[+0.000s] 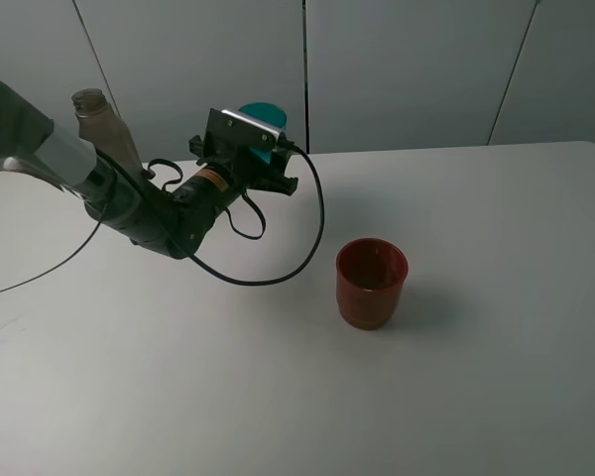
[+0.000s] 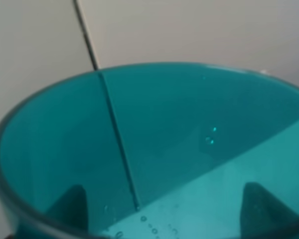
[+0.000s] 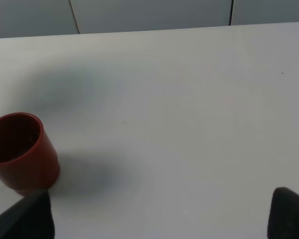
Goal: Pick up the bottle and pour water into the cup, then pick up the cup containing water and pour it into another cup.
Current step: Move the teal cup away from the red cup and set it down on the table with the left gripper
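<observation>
— Where's the teal cup (image 1: 262, 116) sitting right now?

— The left gripper (image 1: 268, 164) is holding it, jaws clamped on its sides, lifted off the table (image 1: 476, 397) near the back. The wrist view is looking straight into it, and I'm seeing droplets and what looks like water inside.

— And the red cup (image 1: 372, 282)?

— Standing upright out in the middle, well apart from the teal one. The bottle (image 1: 101, 119) is standing behind the arm, at the back left.

— So what's the trick?

— I'm thinking it should be lowering the cup to the table at the back, then letting go.

— The right gripper?

— Barely showing at its wrist view's edge; it's shut, holding nothing I can see
</observation>
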Controlling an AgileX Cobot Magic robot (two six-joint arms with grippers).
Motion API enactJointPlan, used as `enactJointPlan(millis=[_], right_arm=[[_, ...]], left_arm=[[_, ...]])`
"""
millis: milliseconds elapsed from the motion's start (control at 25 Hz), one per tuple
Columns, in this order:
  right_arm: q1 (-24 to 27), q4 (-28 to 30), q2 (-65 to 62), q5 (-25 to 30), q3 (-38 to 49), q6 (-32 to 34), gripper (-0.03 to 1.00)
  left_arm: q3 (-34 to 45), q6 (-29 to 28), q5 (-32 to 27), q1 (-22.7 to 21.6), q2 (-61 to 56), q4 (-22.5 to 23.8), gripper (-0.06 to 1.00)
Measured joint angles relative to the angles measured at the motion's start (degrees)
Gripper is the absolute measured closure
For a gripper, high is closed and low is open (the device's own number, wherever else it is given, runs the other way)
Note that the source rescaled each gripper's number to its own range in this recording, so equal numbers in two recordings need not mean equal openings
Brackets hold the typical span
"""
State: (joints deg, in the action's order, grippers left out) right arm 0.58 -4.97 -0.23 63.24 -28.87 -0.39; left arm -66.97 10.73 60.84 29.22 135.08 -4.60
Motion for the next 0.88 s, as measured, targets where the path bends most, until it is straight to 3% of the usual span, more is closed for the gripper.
enactJointPlan(millis=[480, 880], right_arm=[[0.0, 0.0, 0.0, 0.0, 0.0, 0.39, 0.97], [0.0, 0.0, 0.0, 0.0, 0.0, 0.0, 0.97]], left_arm=[[-5.1, -4.26, 1.7, -1.2, 9.22, -1.45, 0.88], [-5.74, -5.43, 0.23, -1.2, 9.8, -1.44, 0.88]])
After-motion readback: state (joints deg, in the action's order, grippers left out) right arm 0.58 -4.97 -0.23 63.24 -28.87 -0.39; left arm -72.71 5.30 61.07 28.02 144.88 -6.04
